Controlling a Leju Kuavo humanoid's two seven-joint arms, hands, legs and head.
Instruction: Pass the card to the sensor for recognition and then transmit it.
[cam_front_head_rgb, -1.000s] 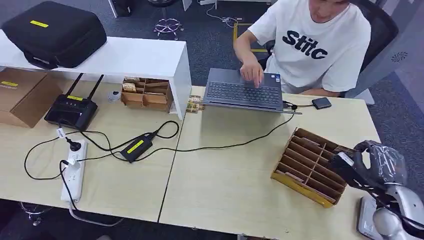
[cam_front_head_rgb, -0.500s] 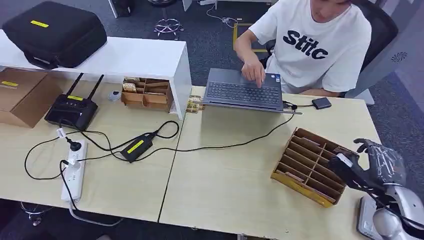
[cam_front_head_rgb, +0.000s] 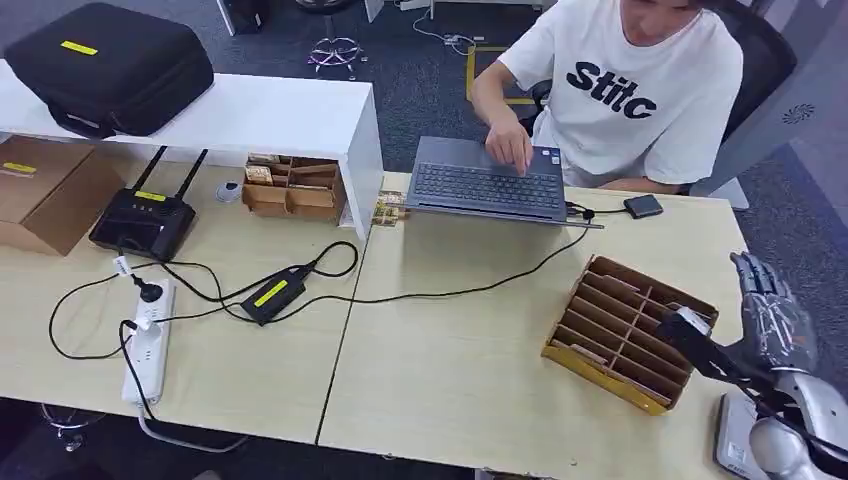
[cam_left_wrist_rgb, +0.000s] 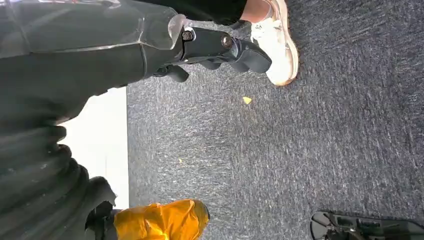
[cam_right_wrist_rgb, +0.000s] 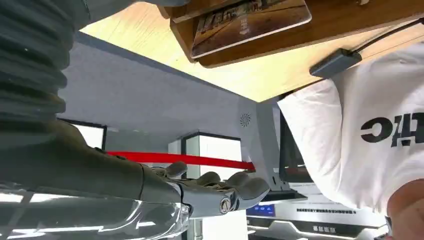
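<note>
the right hand (cam_front_head_rgb: 775, 315) hovers just beyond the far right end of the slotted cardboard rack (cam_front_head_rgb: 625, 330), fingers spread wide and holding nothing. the card (cam_right_wrist_rgb: 250, 21) lies in a rack slot just beside that hand, toward the robot's left (its long axis appears to run along the slot). the right wrist view shows the card's printed face; the head view cannot pick it out. the left hand (cam_left_wrist_rgb: 220, 47) hangs over carpet, well apart, fingers held open with nothing in them.
</note>
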